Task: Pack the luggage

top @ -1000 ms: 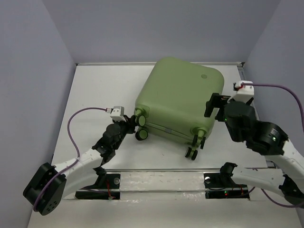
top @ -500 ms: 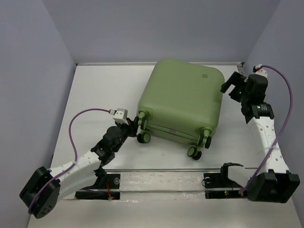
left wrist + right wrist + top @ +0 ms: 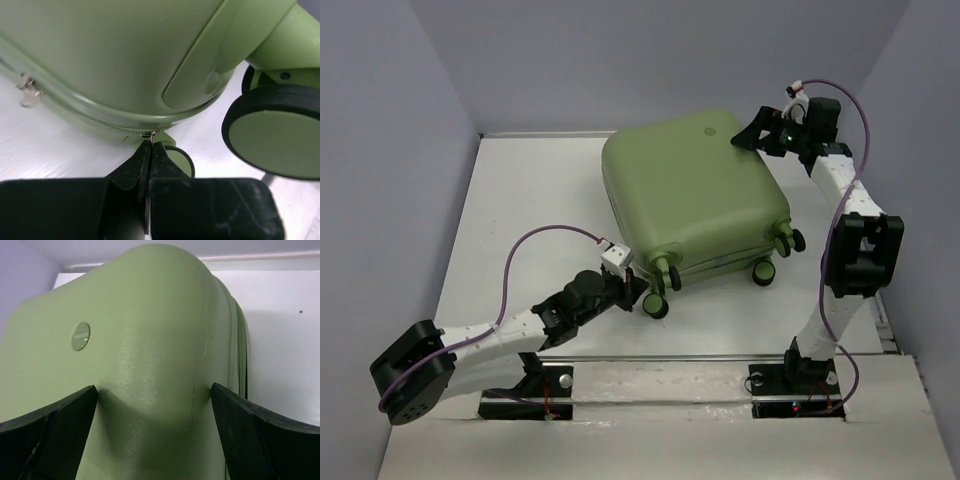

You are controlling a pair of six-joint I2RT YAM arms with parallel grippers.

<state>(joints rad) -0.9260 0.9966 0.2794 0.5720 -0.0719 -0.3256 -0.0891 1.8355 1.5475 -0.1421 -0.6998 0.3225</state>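
Two grippers set: left gripper [image 3: 150, 150] clenched on zipper pull [image 3: 148, 134] at 6 o'clock, right gripper [image 3: 154, 390] released astride corner of suitcase [image 3: 690, 190] at 1 o'clock. Drag pull steadily along seam [image 3: 90, 112], bracing that corner.

Luggage [image 3: 690, 190] has turned counter-clockwise seen from above. Its far logo corner, formerly well ahead of the right gripper [image 3: 757, 133], now sits between that gripper's spread jaws after the arm extended. The left gripper [image 3: 638, 297] has followed the wheeled corner rightward; a wheel [image 3: 272, 132] lies just beside its tips.
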